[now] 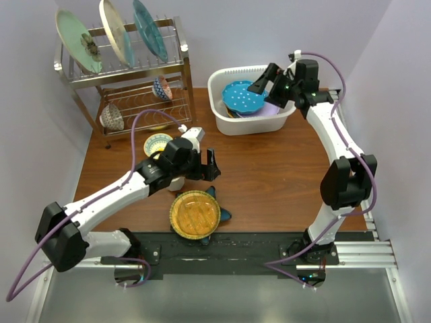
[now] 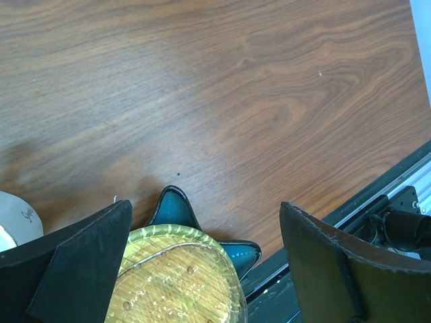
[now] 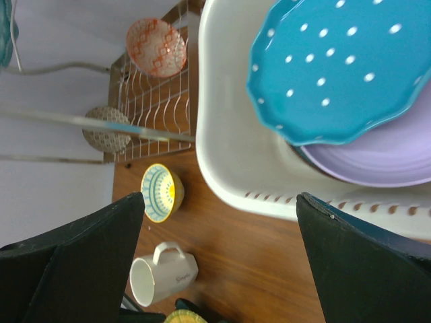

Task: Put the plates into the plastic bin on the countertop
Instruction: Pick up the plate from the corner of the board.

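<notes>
Wood-grain countertop (image 1: 269, 175) between lavender walls (image 1: 269, 30)

Pale lavender-white walls close the scene on three sides: a back wall (image 1: 269, 30) and two side walls (image 1: 23, 134) that slope in towards it. Against the back wall, at the far left corner of the reddish-brown wood-grain countertop (image 1: 269, 182), stands a two-tier steel wire rack (image 1: 131, 102). A black strip (image 1: 229, 243) edges the near side, with metal rails (image 1: 369, 252) beside it and a grey floor (image 1: 222, 303) below. The light is soft and even.
</notes>
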`<state>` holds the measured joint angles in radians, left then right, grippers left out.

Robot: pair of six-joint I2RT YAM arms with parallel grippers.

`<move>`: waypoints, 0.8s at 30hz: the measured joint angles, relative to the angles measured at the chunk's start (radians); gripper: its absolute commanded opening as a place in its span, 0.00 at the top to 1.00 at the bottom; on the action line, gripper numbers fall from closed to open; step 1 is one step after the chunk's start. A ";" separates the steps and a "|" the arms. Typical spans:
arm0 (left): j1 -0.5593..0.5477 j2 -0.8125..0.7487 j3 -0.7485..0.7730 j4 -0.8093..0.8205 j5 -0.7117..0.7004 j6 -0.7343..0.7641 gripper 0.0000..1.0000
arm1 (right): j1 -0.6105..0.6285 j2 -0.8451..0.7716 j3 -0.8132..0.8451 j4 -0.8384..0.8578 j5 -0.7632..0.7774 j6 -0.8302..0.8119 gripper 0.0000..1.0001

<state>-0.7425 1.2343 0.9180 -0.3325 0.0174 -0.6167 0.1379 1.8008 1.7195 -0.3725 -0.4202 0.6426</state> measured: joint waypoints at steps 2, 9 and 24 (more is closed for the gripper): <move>0.000 -0.008 0.000 -0.001 0.000 0.000 0.03 | 0.028 -0.024 -0.018 -0.010 0.012 -0.011 0.01; 0.000 -0.016 0.000 -0.020 -0.010 0.000 0.03 | 0.090 -0.132 -0.098 -0.034 0.032 -0.040 0.01; 0.000 -0.052 0.000 -0.058 -0.036 -0.001 0.04 | 0.249 -0.314 -0.473 -0.033 0.048 -0.073 0.02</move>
<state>-0.7425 1.1824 0.9176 -0.3908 -0.0189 -0.6174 0.3870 1.4872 1.2469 -0.4057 -0.3717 0.5697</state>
